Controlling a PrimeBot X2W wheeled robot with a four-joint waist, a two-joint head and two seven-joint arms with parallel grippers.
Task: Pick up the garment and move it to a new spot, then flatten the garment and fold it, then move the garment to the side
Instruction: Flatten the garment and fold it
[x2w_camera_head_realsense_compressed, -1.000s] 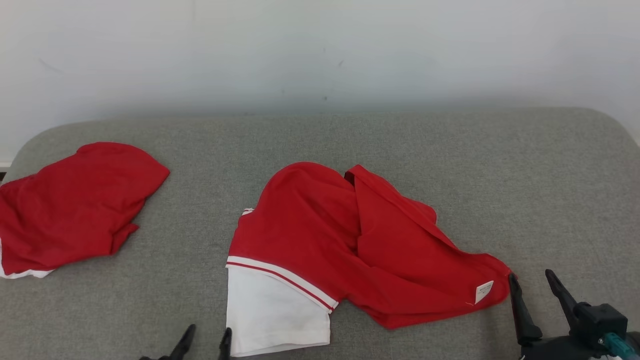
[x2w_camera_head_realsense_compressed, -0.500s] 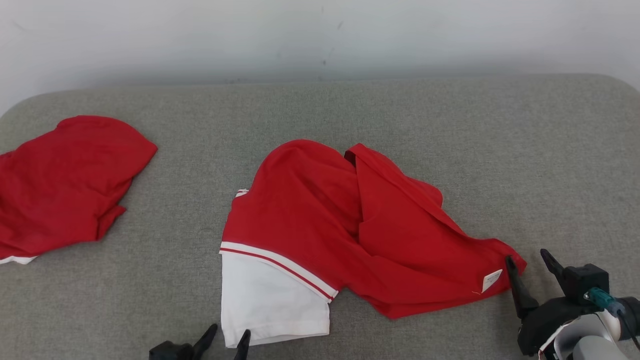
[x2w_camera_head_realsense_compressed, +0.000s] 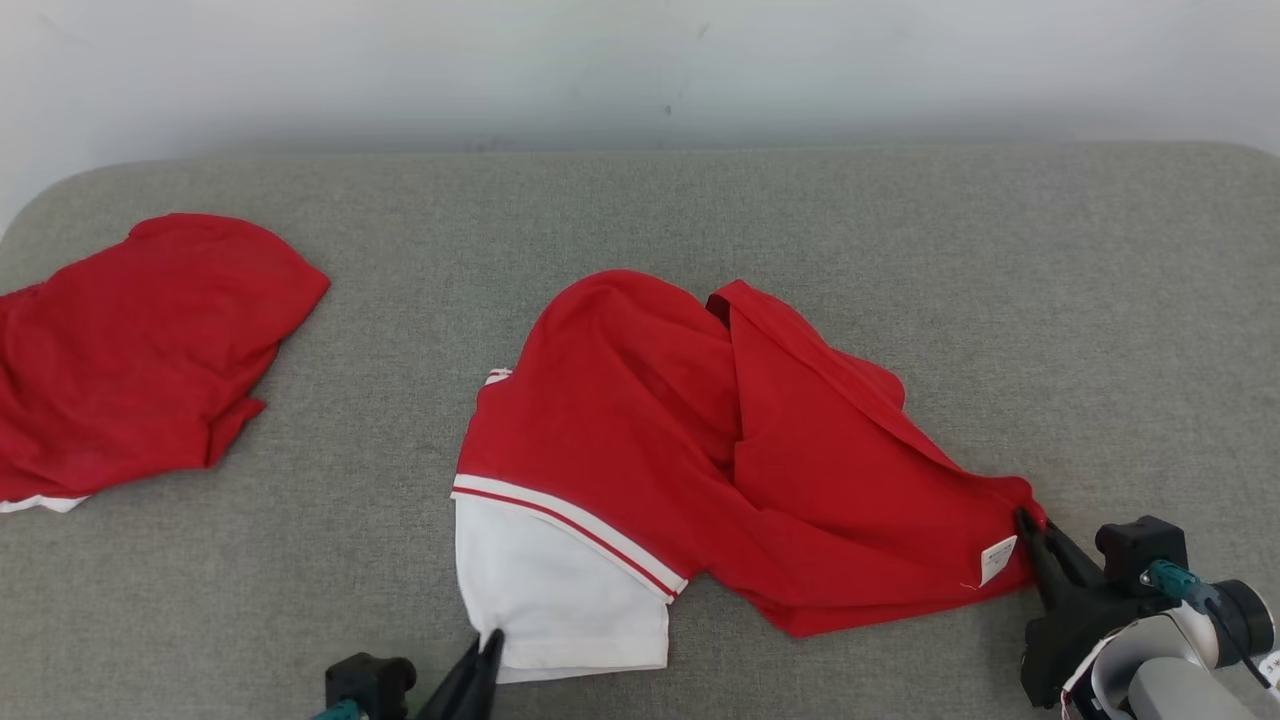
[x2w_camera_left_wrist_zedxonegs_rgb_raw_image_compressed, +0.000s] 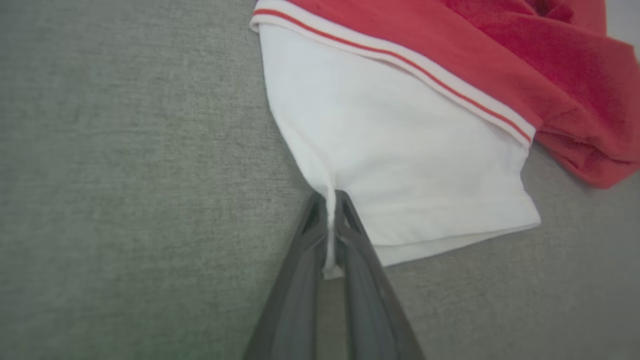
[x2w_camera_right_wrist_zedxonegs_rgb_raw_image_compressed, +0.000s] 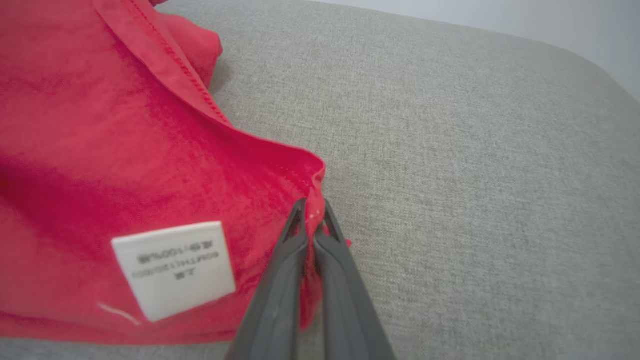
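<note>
Garment (x2w_camera_head_realsense_compressed: 700, 450) is lying crumpled on the grey cushion (x2w_camera_head_realsense_compressed: 900, 250), long way running sideways from one tool to the other. The left tool (x2w_camera_head_realsense_compressed: 491, 636) has pinched its white corner, and the right tool (x2w_camera_head_realsense_compressed: 1022, 518) is clamped on the red corner beside the label (x2w_camera_head_realsense_compressed: 997, 560). Lifting both ends together looks like the move, imo.

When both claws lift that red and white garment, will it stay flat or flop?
Likely floppy: the garment lies in soft folds, so its middle should sag between the left claw and right claw. Probably light: the thin cloth bunches where pinched.
</note>
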